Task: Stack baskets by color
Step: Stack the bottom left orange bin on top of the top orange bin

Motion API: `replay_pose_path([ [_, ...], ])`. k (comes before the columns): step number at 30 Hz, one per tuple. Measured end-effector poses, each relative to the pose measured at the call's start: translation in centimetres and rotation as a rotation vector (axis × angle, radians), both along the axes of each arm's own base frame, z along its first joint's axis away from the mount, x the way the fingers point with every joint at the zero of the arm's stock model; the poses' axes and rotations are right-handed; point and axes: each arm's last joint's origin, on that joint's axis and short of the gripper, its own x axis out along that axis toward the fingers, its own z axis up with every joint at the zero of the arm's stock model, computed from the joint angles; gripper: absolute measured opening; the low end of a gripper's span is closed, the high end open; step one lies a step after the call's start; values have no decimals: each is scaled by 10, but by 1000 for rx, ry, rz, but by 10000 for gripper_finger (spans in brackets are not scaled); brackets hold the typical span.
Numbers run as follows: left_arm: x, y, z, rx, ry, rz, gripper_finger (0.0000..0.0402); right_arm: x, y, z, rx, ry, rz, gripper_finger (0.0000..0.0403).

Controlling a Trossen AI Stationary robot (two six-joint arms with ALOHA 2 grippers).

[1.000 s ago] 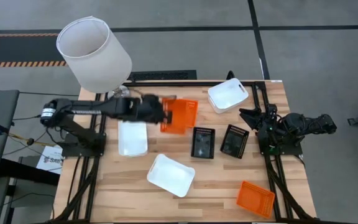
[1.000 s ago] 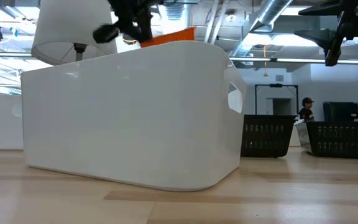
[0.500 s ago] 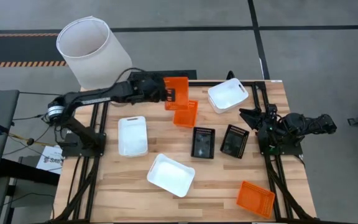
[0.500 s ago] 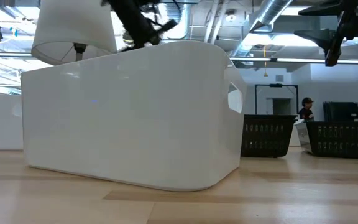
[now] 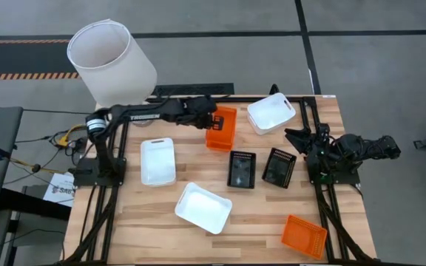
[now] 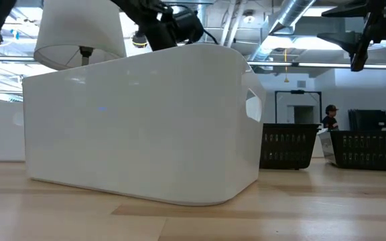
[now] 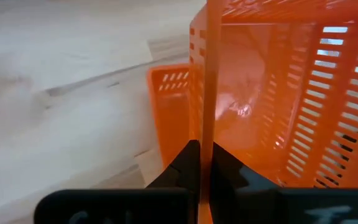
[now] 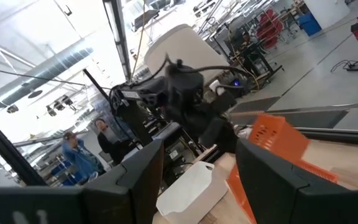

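My left gripper (image 5: 210, 118) reaches across the far part of the table, shut on an orange slotted basket (image 5: 222, 122). That basket hangs right over a second orange basket (image 7: 171, 109) standing on the table; whether the two touch, I cannot tell. A third orange basket (image 5: 304, 236) lies near the front right corner. Two black baskets (image 5: 242, 169) (image 5: 279, 167) stand mid-table. White baskets lie at left (image 5: 158, 161), front centre (image 5: 203, 207) and far right (image 5: 271, 113). My right gripper (image 8: 197, 186) is parked part open at the right edge. My left gripper pinches one side wall of the orange basket at its rim (image 7: 207, 124) between its two fingers, one finger inside the basket and one outside. The fingers slant down from the table's left. The basket hangs, its open side facing up, above the second orange basket.
A big white lampshade (image 5: 111, 63) stands off the table's far left corner. In the low view the front white basket (image 6: 146, 120) fills most of the picture and hides the table's middle. Bare wood shows along the front edge (image 5: 146, 236).
My left gripper has swung with the orange basket from mid-table toward the far edge, then right and down over the second orange basket. It has stayed shut on the basket throughout. The right arm has kept still.
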Motion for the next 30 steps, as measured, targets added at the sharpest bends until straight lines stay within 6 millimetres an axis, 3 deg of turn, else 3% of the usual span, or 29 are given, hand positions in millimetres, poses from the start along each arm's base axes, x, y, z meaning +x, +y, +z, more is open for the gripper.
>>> replay_pose_path([
  [9, 4, 2, -25, -75, 80, -47, 0, 0, 0, 0, -1, 2, 0, 225],
  [30, 1, -2, -31, -190, 113, -114, 0, 0, 0, 0, -1, 2, 0, 225],
])
